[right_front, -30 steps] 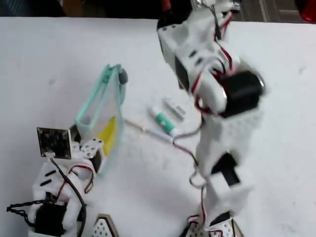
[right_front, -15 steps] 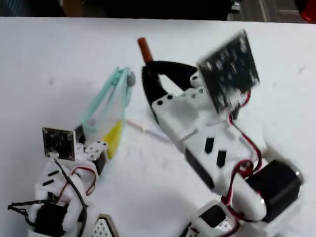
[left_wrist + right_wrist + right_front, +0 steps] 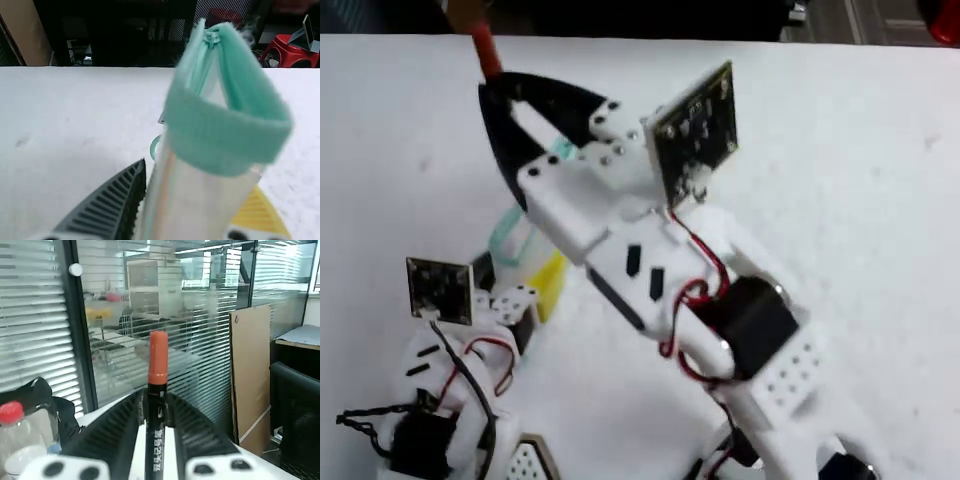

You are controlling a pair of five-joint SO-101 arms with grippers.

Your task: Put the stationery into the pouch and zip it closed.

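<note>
The clear pouch (image 3: 516,232) with a teal zip edge (image 3: 227,125) stands up on the table, its mouth gaping, with something yellow (image 3: 552,278) inside. My left gripper (image 3: 165,205) is shut on the pouch's lower side, with one black finger (image 3: 112,207) showing beside it. My right gripper (image 3: 500,95) hangs beyond the pouch's far end, shut on a marker (image 3: 157,405) with an orange cap (image 3: 483,45). In the right wrist view the marker points out past the fingertips.
The right arm's white body (image 3: 650,270) stretches diagonally over the middle of the white table (image 3: 880,150) and covers what lies beneath it. The left arm's base (image 3: 430,400) sits at the near left. The table's back edge (image 3: 740,38) borders a dark floor.
The right arm has swung from the table's right side across to the left, carrying the marker beyond the pouch. The loose stationery in the middle is now hidden under it. The left arm held still.
</note>
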